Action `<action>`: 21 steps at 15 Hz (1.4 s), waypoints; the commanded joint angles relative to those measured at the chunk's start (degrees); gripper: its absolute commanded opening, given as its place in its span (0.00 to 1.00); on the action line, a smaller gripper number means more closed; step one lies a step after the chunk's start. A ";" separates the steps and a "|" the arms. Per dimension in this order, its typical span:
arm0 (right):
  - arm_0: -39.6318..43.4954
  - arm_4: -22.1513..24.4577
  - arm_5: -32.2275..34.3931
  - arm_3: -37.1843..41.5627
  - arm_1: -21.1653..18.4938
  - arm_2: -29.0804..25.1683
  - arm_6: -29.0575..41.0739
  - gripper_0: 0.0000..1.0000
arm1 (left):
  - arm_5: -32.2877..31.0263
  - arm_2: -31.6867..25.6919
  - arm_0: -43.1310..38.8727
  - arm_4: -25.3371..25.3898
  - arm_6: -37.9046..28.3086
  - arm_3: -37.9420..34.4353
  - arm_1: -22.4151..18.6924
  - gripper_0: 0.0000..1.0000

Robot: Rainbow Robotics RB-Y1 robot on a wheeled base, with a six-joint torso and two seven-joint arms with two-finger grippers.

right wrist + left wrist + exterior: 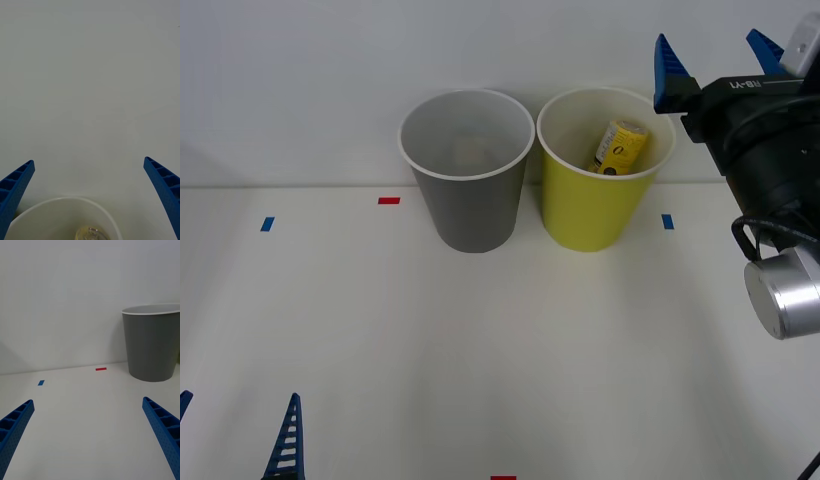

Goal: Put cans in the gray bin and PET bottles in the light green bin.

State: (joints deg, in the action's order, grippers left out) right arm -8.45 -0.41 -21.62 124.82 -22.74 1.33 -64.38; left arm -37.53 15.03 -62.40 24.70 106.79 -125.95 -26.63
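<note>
Front view: right gripper (720, 55) raised, jaws apart and empty, just beside the light green bin (590, 215) — yellow PET bottle (620, 146) already inside, below the jaws. Drop step apparently done; next, likely retreat. Left gripper (235, 435) parked low, jaws apart — gray bin (470, 215) ahead.

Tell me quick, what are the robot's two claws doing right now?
Left gripper: open, empty, low over the table.
Right gripper: open, empty, raised beside the light green bin, where the PET bottle lies.

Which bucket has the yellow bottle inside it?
The light green bin, on the right. The yellow bottle leans inside it; the gray bin beside it doesn't hold one.
</note>
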 commanded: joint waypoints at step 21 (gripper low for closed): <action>52.31 0.59 39.64 11.06 -1.43 -2.83 0.48 1.00 | 0.00 0.00 0.00 0.00 0.00 0.00 0.00 1.00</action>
State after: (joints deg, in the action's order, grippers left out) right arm 42.05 0.07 16.15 135.92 -24.49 -1.54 -63.69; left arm -37.53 15.03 -62.40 24.70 106.79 -125.95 -26.63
